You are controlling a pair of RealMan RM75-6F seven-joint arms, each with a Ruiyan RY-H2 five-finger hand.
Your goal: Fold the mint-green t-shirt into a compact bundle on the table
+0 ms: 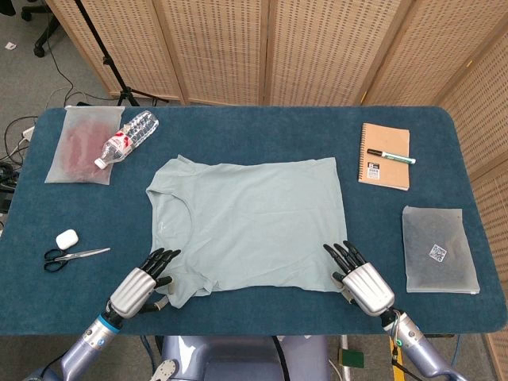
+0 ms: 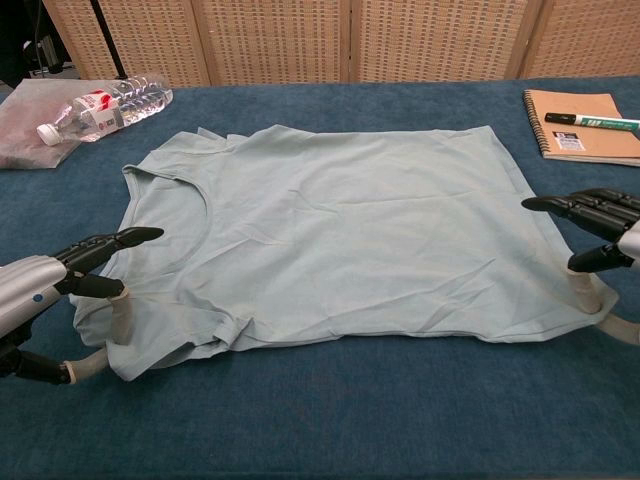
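The mint-green t-shirt (image 1: 246,222) lies spread flat and unfolded in the middle of the table (image 1: 262,135), collar to the left and hem to the right, so by the look of it no fold has been made and the whole bundling is still ahead. The left robot hand (image 2: 60,275) sits at the near-left sleeve, fingers apart around the cloth edge with nothing lifted. The right robot hand (image 2: 600,235) is poised at the near-right hem corner, fingers spread and empty.

The head view looks steeply down from above the near edge, taking in the whole blue cloth-covered counter (image 1: 262,127). The chest view sits low and close, facing forward across it. Both share the flat mint-green cotton t-shirt (image 1: 254,222).
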